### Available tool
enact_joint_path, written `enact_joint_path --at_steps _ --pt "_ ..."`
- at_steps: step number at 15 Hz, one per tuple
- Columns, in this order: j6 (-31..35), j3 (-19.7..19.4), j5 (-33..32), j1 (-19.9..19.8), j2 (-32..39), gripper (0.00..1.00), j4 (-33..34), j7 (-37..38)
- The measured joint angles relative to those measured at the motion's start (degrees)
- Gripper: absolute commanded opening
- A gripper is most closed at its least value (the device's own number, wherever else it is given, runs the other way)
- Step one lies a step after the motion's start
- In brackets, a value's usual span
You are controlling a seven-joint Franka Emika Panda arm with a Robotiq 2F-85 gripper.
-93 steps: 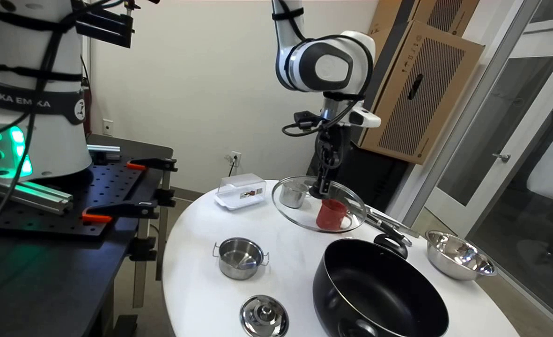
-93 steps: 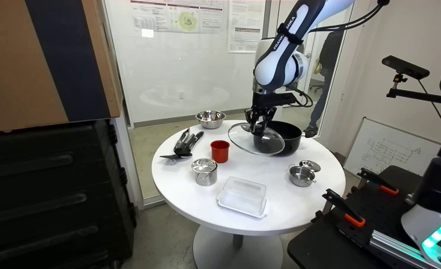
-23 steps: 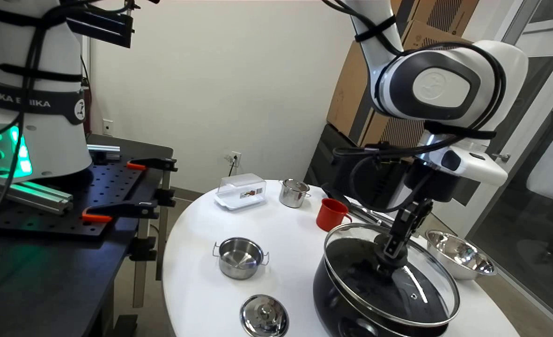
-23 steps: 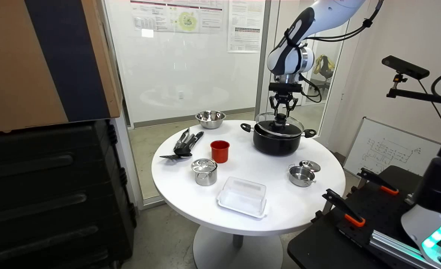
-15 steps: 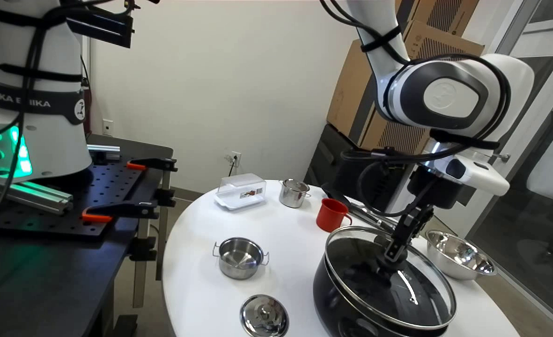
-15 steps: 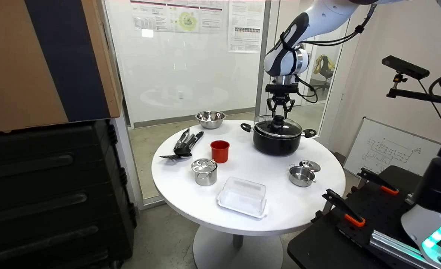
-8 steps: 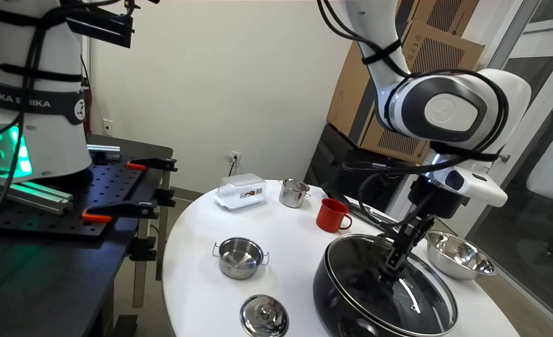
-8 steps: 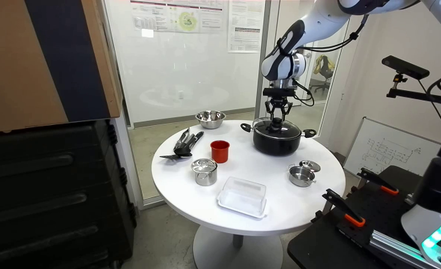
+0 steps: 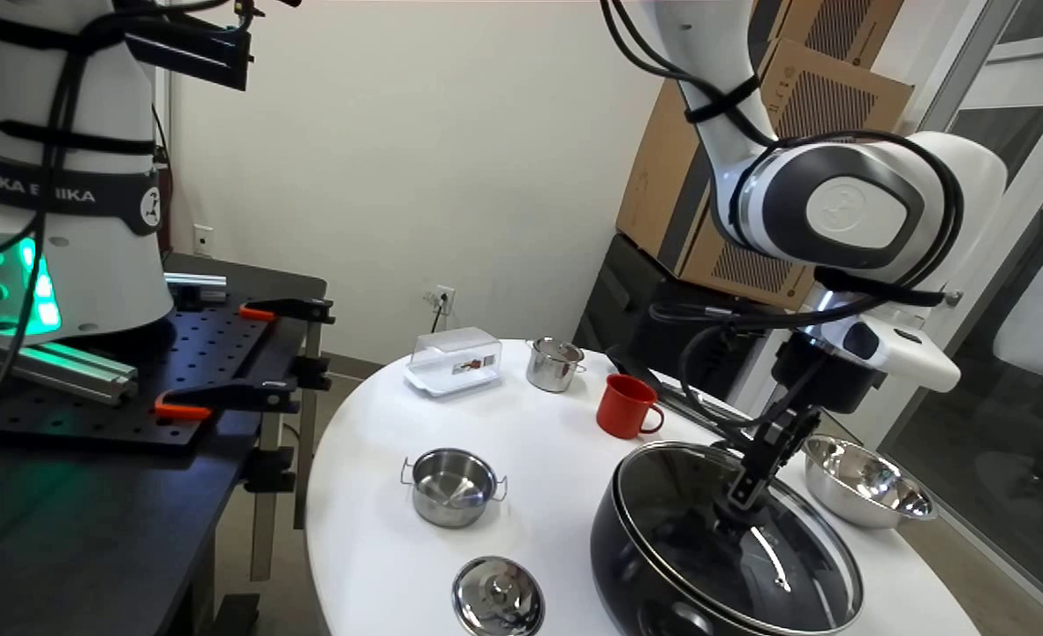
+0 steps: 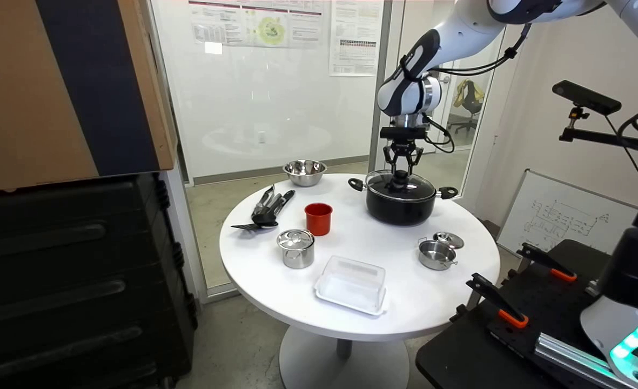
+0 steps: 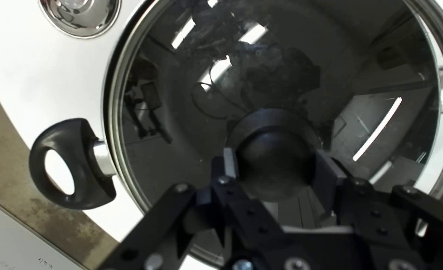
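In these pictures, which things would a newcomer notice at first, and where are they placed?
Probably the eye falls first on the black robot gripper, closed on the round black knob of the clear glass lid atop the large black pot. Next comes the bright red mug, on the round white table near the lidded metal pot.

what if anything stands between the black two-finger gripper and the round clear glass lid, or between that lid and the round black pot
Nothing visible does: the black two-finger gripper is closed on the black knob of the round clear glass lid, which lies over the round black pot, apparently seated on it.
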Motion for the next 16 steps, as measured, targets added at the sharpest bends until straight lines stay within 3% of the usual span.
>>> enact_joint_path --at_steps 12,14,15,16 --pt "1.59 -0.36 -0.06 0.11 -1.00 0.25 -2.39 -0.09" --pt "2.74 -0.43 -0.07 0.17 -1.49 0.76 -3.50 -0.12" --pt "3.11 -0.47 -0.08 0.22 -1.71 0.76 -3.98 -0.12" --pt "3.29 -0.48 -0.08 0.25 -1.94 0.82 -4.38 -0.13"
